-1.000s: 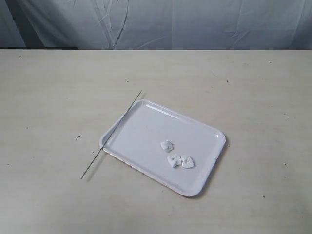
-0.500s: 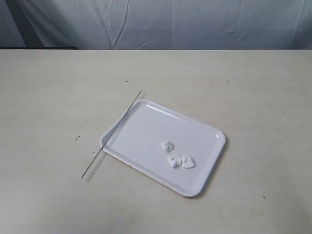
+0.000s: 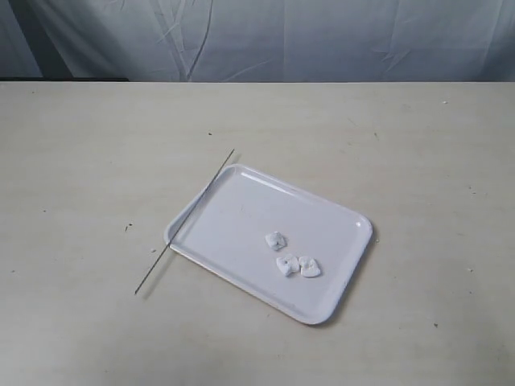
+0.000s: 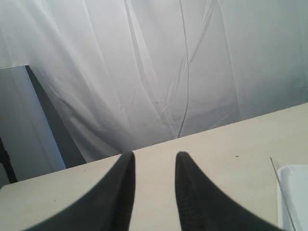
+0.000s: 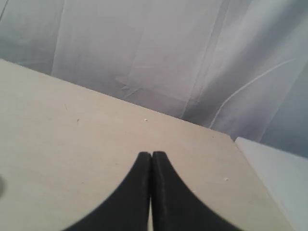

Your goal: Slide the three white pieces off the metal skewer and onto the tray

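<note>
The white tray (image 3: 241, 217) lies near the middle of the table in the exterior view. Three white pieces rest loose on it, one (image 3: 276, 240) above a pair (image 3: 286, 264) (image 3: 309, 267). The thin metal skewer (image 3: 185, 220) lies bare along the tray's left edge, partly on the rim. Neither arm shows in the exterior view. My left gripper (image 4: 154, 159) is open over bare table, with the skewer (image 4: 281, 195) and a tray corner (image 4: 294, 192) off to one side. My right gripper (image 5: 152, 156) is shut with nothing between its fingers.
A pale cloth backdrop (image 3: 322, 36) hangs behind the beige table (image 3: 80, 177). In the right wrist view a table edge (image 5: 255, 168) runs close to the shut gripper. Small dark specks dot the tabletop.
</note>
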